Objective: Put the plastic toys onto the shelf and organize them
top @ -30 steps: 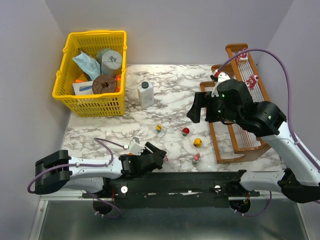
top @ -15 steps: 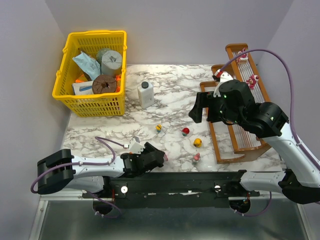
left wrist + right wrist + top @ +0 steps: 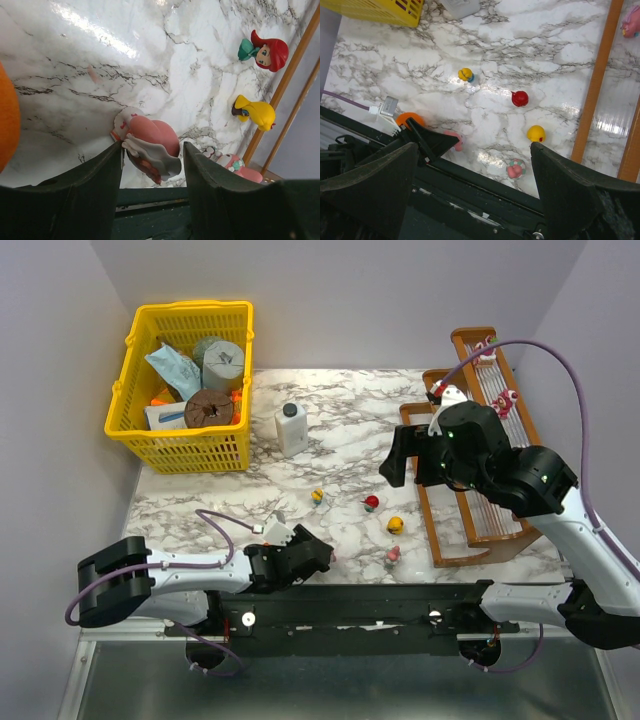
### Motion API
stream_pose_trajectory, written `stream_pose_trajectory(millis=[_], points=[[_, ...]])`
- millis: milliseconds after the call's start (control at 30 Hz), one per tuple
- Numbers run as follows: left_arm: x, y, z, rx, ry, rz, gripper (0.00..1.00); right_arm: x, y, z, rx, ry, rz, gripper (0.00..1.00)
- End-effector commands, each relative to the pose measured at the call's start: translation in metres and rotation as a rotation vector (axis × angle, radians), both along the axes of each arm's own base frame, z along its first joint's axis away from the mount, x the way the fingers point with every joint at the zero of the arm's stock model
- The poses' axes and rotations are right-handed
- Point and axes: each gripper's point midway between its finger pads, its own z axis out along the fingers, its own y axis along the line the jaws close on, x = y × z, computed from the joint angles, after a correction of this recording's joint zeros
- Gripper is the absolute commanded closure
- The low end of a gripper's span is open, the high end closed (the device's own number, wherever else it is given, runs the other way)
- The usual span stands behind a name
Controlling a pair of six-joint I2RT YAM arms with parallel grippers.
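Note:
My left gripper [image 3: 318,555] lies low at the table's front edge. Its jaws are open around a pink figurine [image 3: 150,142]; the left finger touches it and the right stands just clear. The figurine also shows in the right wrist view [image 3: 455,141]. A red-haired toy [image 3: 371,503], a yellow toy [image 3: 396,525], a pink-and-green toy [image 3: 393,556] and a yellow-blue toy [image 3: 317,496] stand loose on the marble. My right gripper [image 3: 400,460] hovers open and empty beside the wooden shelf [image 3: 480,510]. Three pink toys, one of them [image 3: 506,400], sit on its tiers.
An orange ball [image 3: 410,120] lies against the left gripper. A white bottle [image 3: 291,428] stands mid-table. A yellow basket [image 3: 185,390] full of items sits at the back left. The black front rail runs right in front of the left gripper.
My left gripper has stayed in place at the front edge, still around the pink figurine. The right gripper has shifted a little to the right.

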Motion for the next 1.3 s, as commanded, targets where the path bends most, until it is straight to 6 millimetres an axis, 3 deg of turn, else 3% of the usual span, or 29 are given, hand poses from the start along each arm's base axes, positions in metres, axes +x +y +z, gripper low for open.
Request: stream_pose_trajectory(millis=[0, 133, 367, 667, 867, 1000, 1267], points=[[0.003, -0.005, 0.006, -0.007, -0.011, -0.009, 0.45, 0.0, -0.011, -0.002, -0.017, -0.009, -0.03, 0.0], [0.004, -0.002, 0.007, -0.004, -0.014, 0.0, 0.52, -0.002, -0.011, -0.001, -0.012, -0.011, -0.028, 0.0], [0.006, -0.003, 0.011, 0.03, -0.028, -0.019, 0.74, -0.003, -0.012, 0.0, -0.007, -0.013, -0.025, 0.0], [0.025, -0.027, 0.053, 0.14, -0.127, -0.19, 0.83, -0.005, -0.019, 0.008, -0.014, -0.034, -0.036, 0.0], [0.049, -0.062, 0.086, 0.224, -0.168, -0.366, 0.84, -0.008, -0.033, 0.021, -0.009, -0.07, -0.064, 0.0], [0.074, -0.104, 0.112, 0.191, -0.204, -0.506, 0.84, -0.011, -0.043, 0.032, -0.009, -0.097, -0.086, 0.0], [0.109, -0.17, 0.12, 0.172, -0.242, -0.774, 0.85, -0.022, -0.063, 0.053, 0.003, -0.133, -0.111, 0.01]])
